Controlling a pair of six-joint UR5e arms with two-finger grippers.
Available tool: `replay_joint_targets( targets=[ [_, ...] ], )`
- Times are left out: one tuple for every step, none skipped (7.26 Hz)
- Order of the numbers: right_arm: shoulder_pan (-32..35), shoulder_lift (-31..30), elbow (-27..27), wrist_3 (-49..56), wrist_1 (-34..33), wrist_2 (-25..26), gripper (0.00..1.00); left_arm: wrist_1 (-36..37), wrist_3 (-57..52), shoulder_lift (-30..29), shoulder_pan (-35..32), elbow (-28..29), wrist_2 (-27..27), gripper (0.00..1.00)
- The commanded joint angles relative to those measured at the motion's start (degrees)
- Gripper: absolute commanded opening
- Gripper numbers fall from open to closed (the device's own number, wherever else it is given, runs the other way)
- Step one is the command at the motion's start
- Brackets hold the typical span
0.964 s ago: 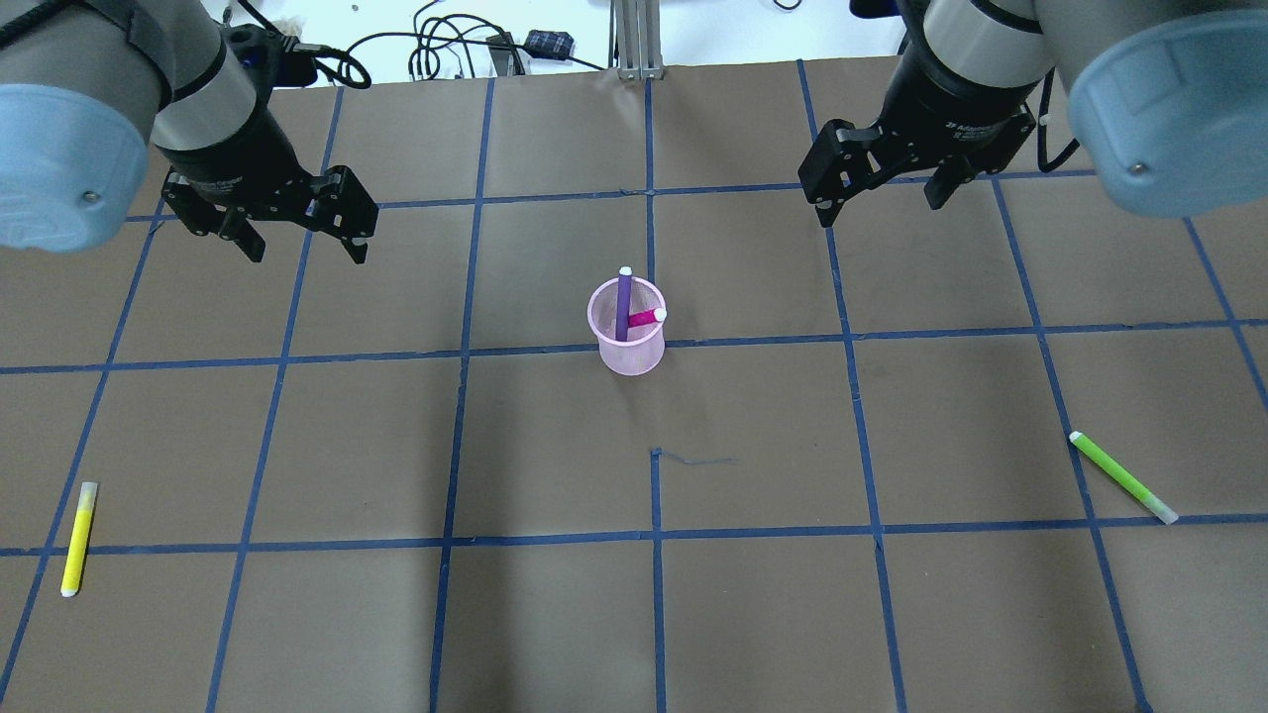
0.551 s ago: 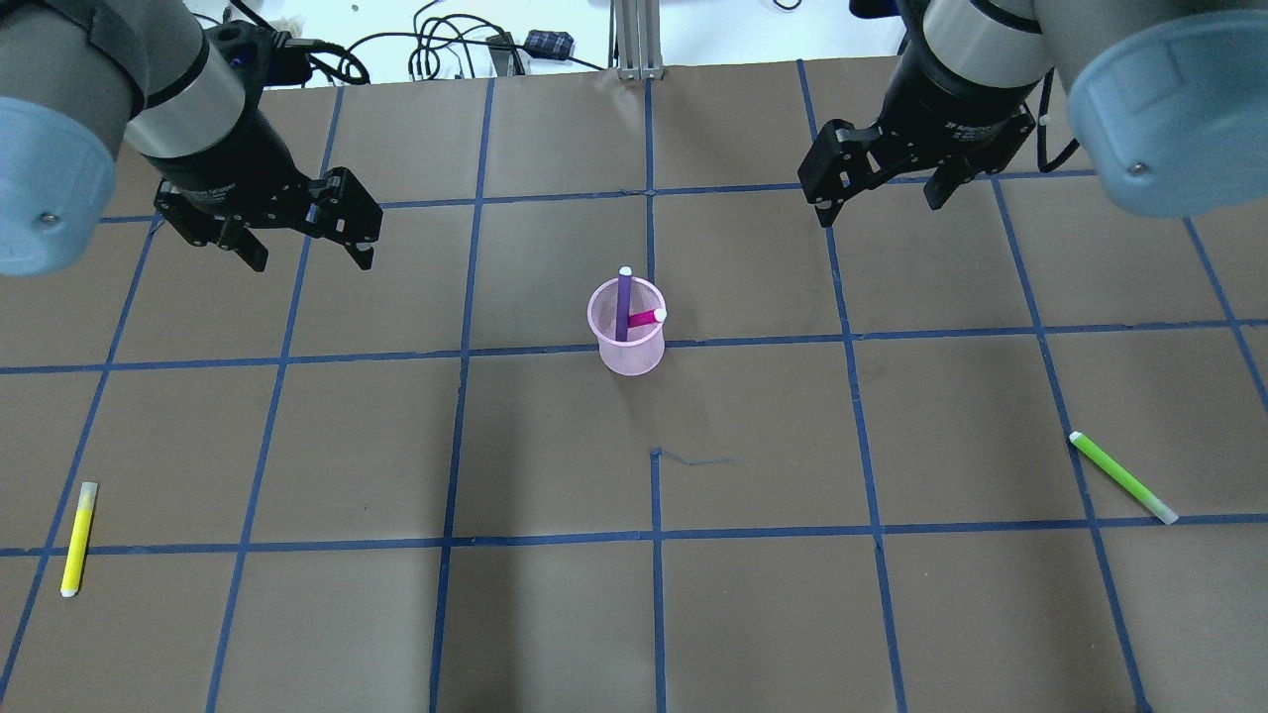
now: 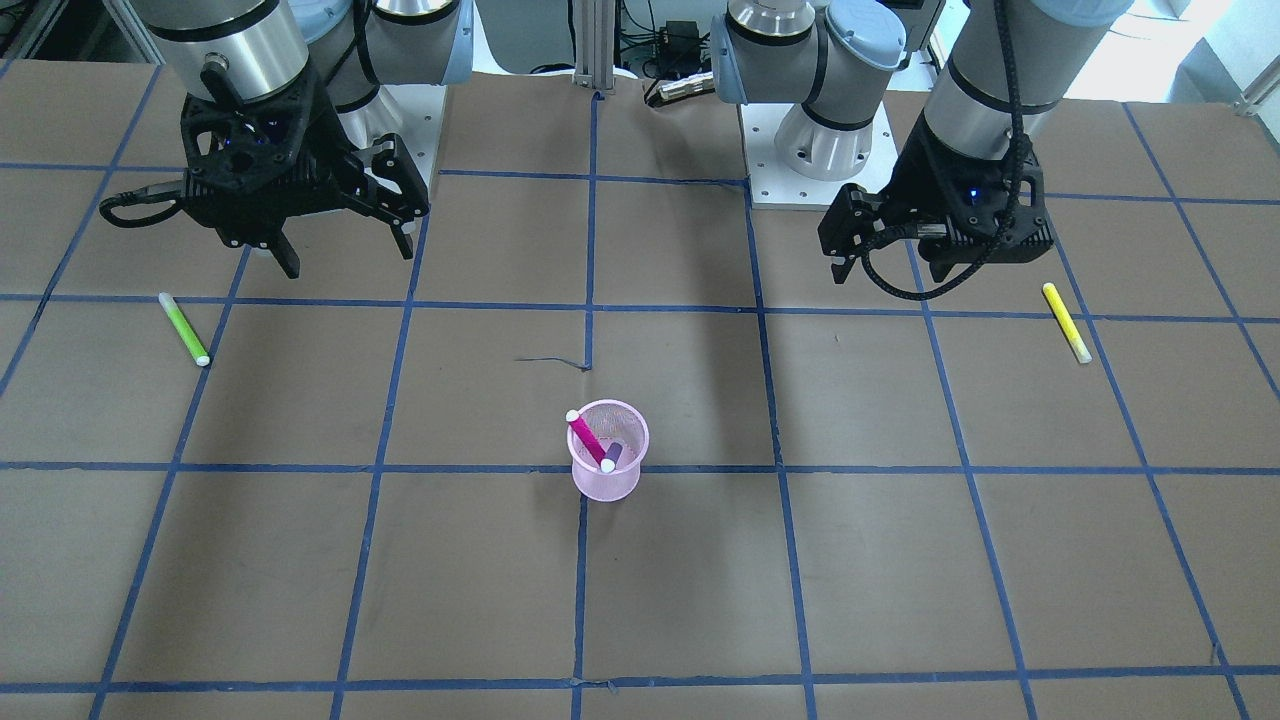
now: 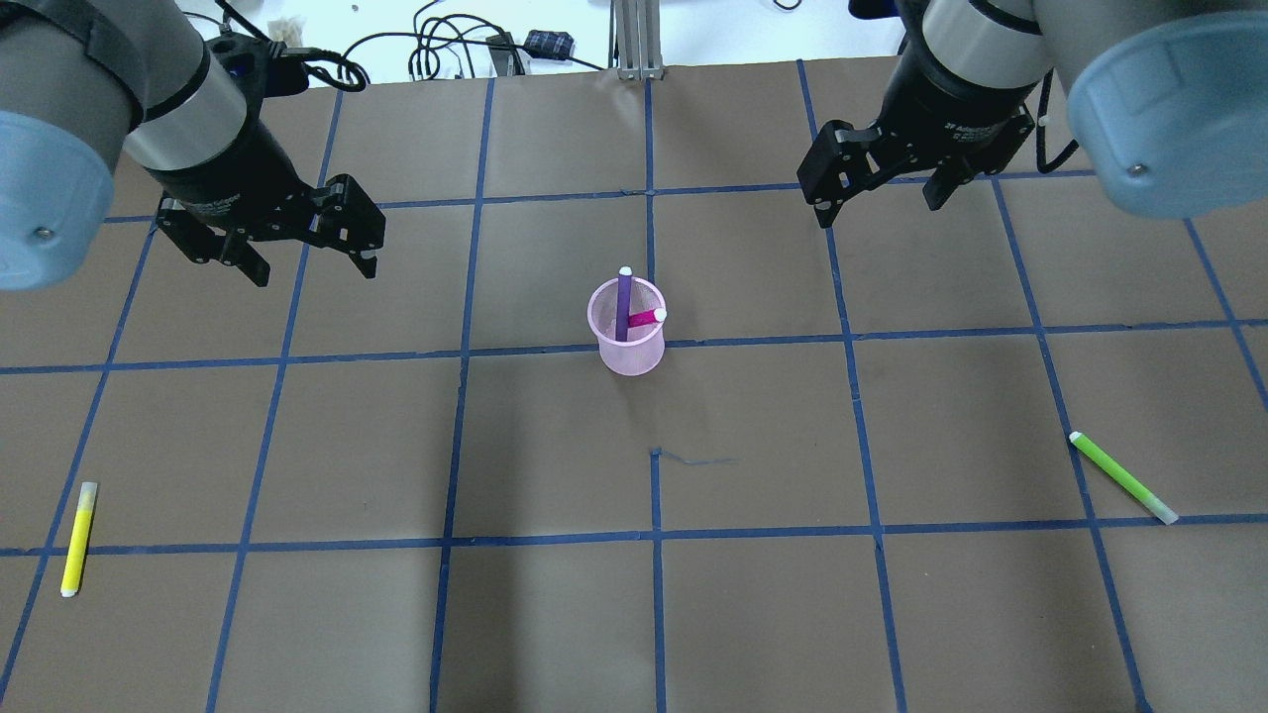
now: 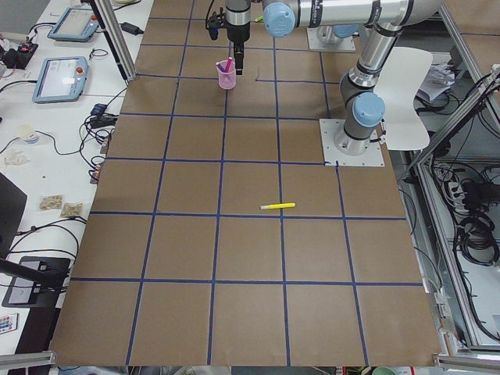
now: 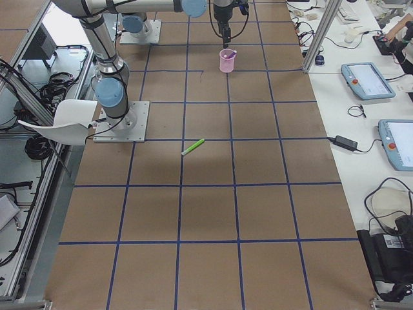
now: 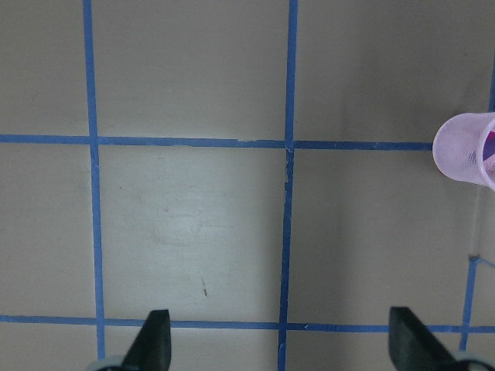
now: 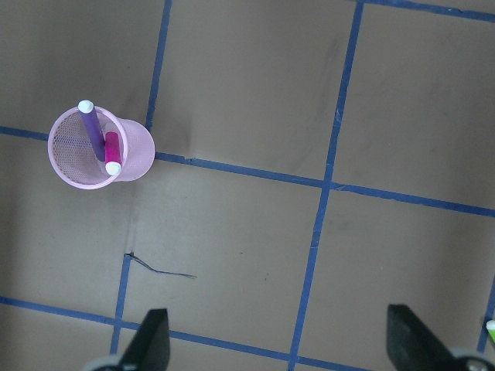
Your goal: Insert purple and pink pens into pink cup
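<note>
The pink mesh cup [image 4: 632,355] stands upright near the table's middle. The purple pen [image 4: 623,302] and the pink pen [image 4: 646,318] both stand inside it and lean on its rim. The cup [image 3: 605,482] shows in the front view with the pink pen [image 3: 586,440] and the purple pen [image 3: 613,456]. My left gripper [image 4: 312,265] is open and empty, raised far to the cup's left. My right gripper [image 4: 880,210] is open and empty, raised to the cup's far right. The right wrist view shows the cup [image 8: 138,154]. The left wrist view shows it [image 7: 462,148] at the right edge.
A yellow pen [image 4: 78,540] lies at the near left of the table. A green pen [image 4: 1121,477] lies at the near right. Cables [image 4: 446,45] lie beyond the table's far edge. Blue tape lines grid the brown table.
My left gripper has shifted slightly right and toward the near side, still open. The right arm, the cup and the pens have not moved.
</note>
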State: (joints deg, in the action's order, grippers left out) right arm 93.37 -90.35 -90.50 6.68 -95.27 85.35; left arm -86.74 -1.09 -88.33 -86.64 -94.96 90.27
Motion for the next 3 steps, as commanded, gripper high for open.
replay_joint_targets(
  targets=[
    [-0.03, 0.0, -0.02, 0.0, 0.0, 0.0, 1.0, -0.45, -0.31, 0.52, -0.02, 0.04, -0.09, 1.0],
    [-0.03, 0.0, -0.02, 0.0, 0.0, 0.0, 1.0, -0.63, -0.49, 0.61, -0.02, 0.04, 0.0, 1.0],
    [0.06, 0.0, -0.11, 0.0, 0.0, -0.09, 1.0, -0.63, -0.49, 0.61, -0.02, 0.04, 0.0, 1.0]
  ],
)
